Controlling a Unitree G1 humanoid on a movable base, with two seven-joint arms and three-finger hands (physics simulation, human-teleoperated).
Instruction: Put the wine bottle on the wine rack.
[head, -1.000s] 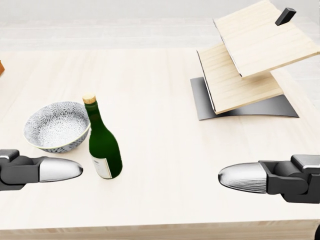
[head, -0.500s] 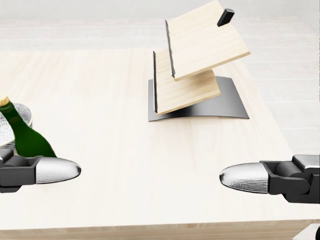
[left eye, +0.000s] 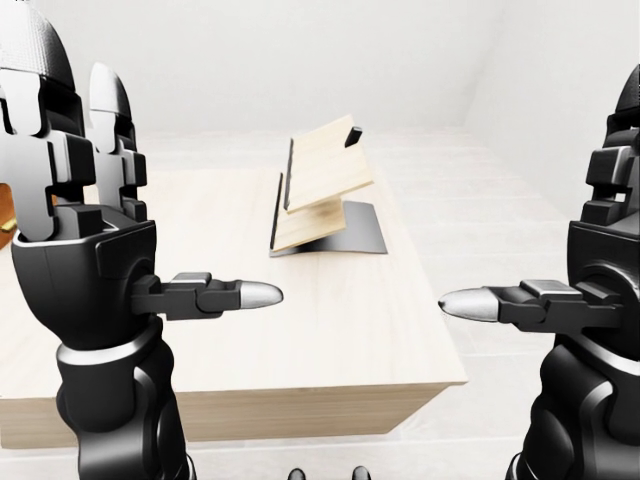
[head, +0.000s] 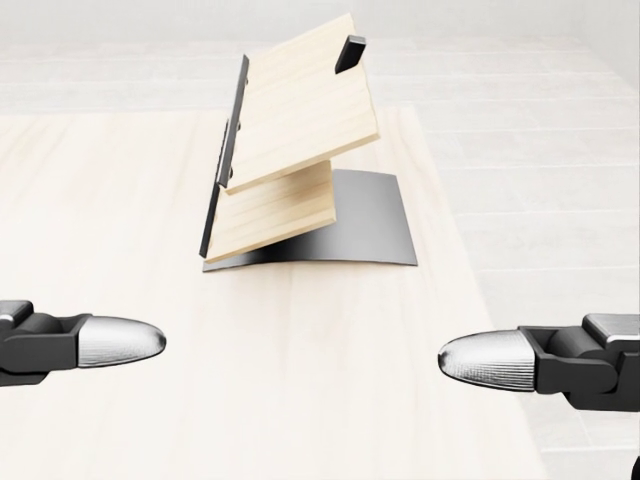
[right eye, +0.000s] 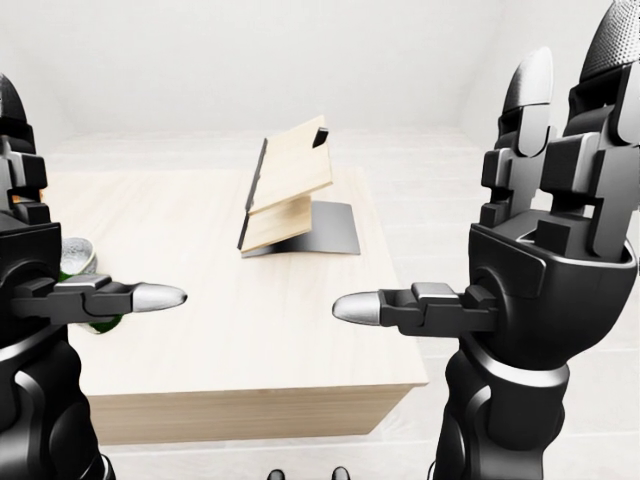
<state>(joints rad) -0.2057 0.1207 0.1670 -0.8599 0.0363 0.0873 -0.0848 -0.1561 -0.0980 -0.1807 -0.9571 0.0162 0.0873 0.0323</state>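
Approaching, nothing grasped: left hand (left eye: 90, 240) and right hand (right eye: 545, 270) hover spread and empty. Wine rack (head: 290, 150) stands upper centre on the surface (head: 330, 380); wine bottle (right eye: 92, 322) barely peeks at right-eye view's left edge. Next, reach left.

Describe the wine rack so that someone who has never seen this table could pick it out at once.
Start at the pale wooden table and look toward the upper centre in the head view. There stands the wine rack: two light wooden boards tilted one above the other on a curved dark metal base. A small black peg juts from the upper board's top corner, and nothing else near it rises off the tabletop.
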